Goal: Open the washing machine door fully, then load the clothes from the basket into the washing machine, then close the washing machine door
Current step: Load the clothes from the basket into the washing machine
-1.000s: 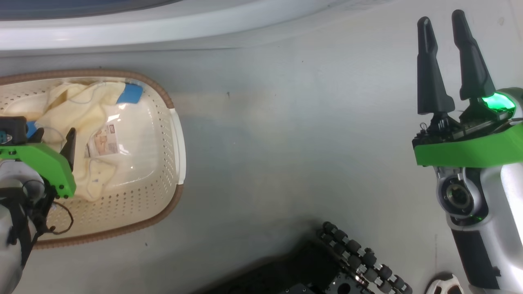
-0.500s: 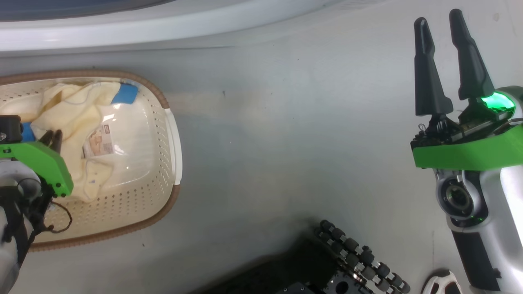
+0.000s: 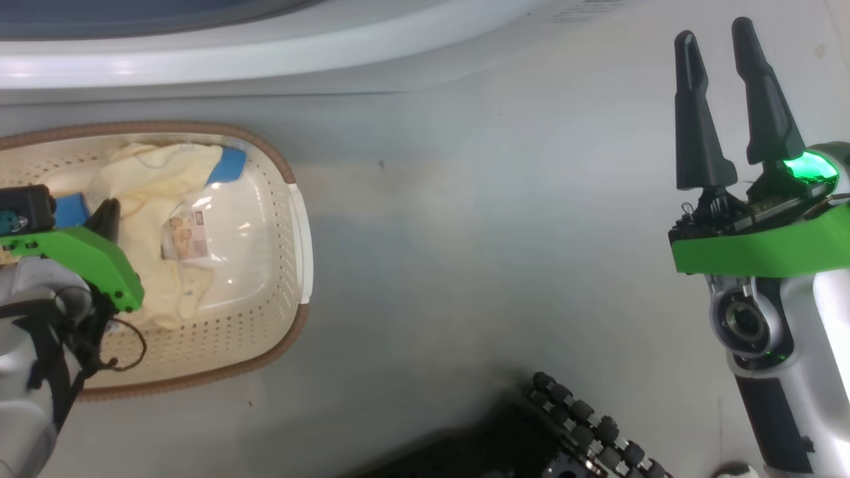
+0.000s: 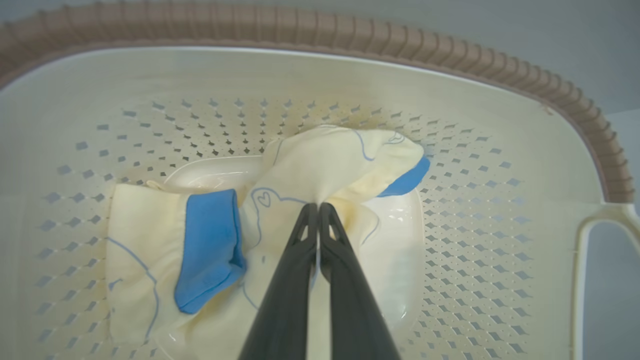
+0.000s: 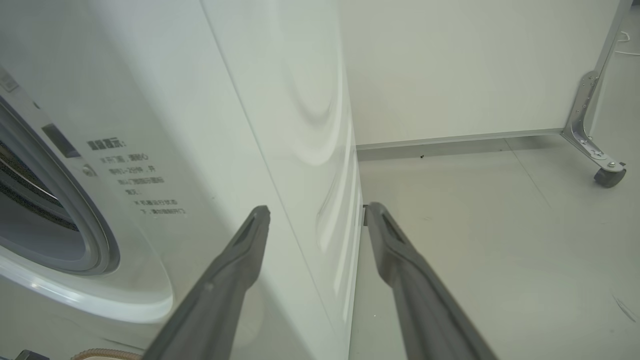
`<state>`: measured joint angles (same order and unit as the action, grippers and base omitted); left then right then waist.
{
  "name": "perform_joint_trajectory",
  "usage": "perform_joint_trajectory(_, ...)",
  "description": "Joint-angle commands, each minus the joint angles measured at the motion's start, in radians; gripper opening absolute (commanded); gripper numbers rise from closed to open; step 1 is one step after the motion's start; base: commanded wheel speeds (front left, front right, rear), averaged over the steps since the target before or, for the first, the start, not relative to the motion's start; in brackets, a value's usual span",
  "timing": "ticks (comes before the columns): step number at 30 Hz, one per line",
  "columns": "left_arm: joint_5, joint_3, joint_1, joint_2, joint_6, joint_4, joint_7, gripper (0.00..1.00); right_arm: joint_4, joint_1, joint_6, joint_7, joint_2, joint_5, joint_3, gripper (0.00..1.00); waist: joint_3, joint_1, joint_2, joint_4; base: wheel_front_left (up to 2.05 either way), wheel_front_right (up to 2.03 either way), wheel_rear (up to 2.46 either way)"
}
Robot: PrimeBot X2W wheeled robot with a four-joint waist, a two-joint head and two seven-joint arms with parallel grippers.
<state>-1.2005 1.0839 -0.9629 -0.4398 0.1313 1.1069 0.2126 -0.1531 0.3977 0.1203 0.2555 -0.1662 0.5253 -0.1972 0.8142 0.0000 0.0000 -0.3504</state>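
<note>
Left end effector [image 4: 318, 207] is clamped on a fold of the clothes [image 4: 325, 160] (pale yellow, blue patches), bunched in the basket [image 4: 500, 115] on the floor [image 3: 465, 265]. Right end effector [image 3: 716, 30] is held wide, empty, well apart, pointed at the washing machine [image 5: 175, 125] corner.

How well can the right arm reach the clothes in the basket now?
Probably not easily: the right gripper hangs open across the floor from the basket, where the left gripper is shut on the clothes.
</note>
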Motion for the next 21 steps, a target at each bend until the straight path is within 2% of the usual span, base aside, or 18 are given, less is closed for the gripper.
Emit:
perform_joint_trajectory(1, -0.009, -0.02, 0.026, -0.019, -0.001, -0.011, 0.021, 0.0, -0.022, -0.028, 0.01, 0.006, -0.02, -0.01, -0.003, 1.0, -0.031, 0.0, 0.0, 0.019, 0.0, 0.0, 0.0)
perform_joint_trajectory(10, 0.001, -0.052, 0.085, 0.008, -0.001, -0.06, 0.048, 0.0, 0.013, -0.055, 0.01, 0.006, -0.032, -0.006, -0.001, 1.0, -0.146, 0.0, 0.0, 0.068, 0.0, 0.0, 0.0)
perform_joint_trajectory(21, 0.247, -0.327, 0.228, 0.04, -0.001, -0.244, 0.049, 0.0, 0.061, -0.113, 0.01, 0.006, -0.053, 0.001, 0.014, 1.0, -0.298, 0.0, 0.0, 0.131, 0.0, 0.0, 0.0)
